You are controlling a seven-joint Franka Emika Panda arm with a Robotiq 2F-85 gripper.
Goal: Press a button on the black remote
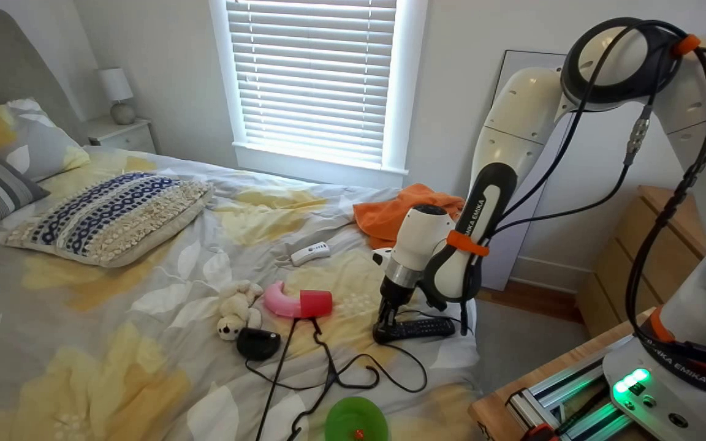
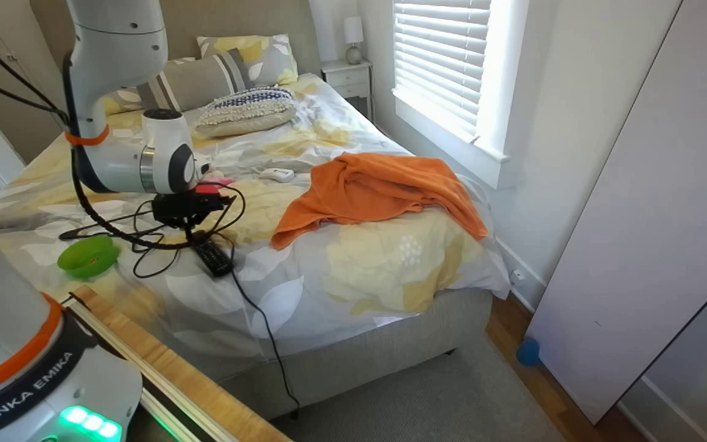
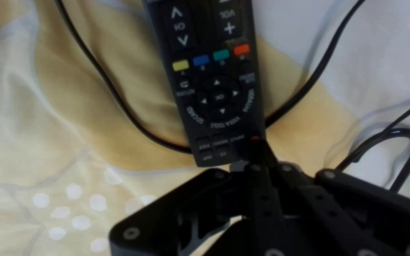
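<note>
Two remotes lie on the surface point(image 1: 169, 294) of grey, white and yellow floral fabric: one slim black bar-shaped remote point(image 3: 208, 71), below the single black jointed hand point(image 3: 263, 153), and one white oblong remote point(image 1: 311, 253), well apart from them. The hand is narrow, its two fingers together, tips over one corner of the black remote, at one small red button point(image 3: 255, 138); whether they touch it I cannot tell. Four coloured buttons point(image 3: 201, 60) form a row. Around lie one white plush toy point(image 1: 239, 309), one pink-and-red curved tube point(image 1: 298, 304), one black hanger point(image 1: 331, 375), one round green bowl point(image 2: 77, 255), one orange cloth point(image 2: 384, 190) and, in an exterior view, three patterned cushions point(image 1: 114, 217).
</note>
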